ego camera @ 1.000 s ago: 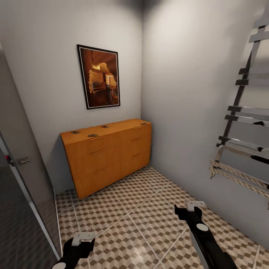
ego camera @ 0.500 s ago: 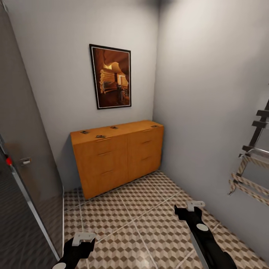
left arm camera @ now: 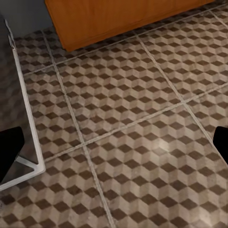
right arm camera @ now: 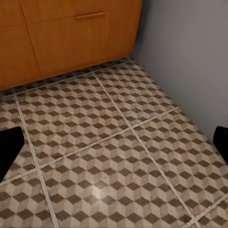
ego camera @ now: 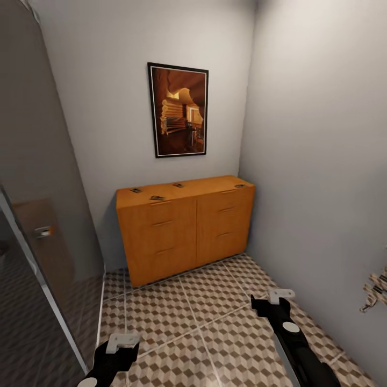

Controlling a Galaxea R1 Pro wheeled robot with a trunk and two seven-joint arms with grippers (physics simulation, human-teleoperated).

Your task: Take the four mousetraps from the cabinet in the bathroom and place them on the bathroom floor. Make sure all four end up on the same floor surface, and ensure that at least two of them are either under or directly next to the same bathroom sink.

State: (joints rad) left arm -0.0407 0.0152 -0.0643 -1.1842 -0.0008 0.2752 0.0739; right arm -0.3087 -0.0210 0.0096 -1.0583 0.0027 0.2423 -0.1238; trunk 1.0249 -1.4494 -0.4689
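Four mousetraps lie along the top of the cabinet, while my left gripper and right gripper hang spread wide and empty above the bathroom floor.

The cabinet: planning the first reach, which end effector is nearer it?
Right, narrowly. The right end effector is below the cabinet's right end; the left end effector hangs lower, farther back.
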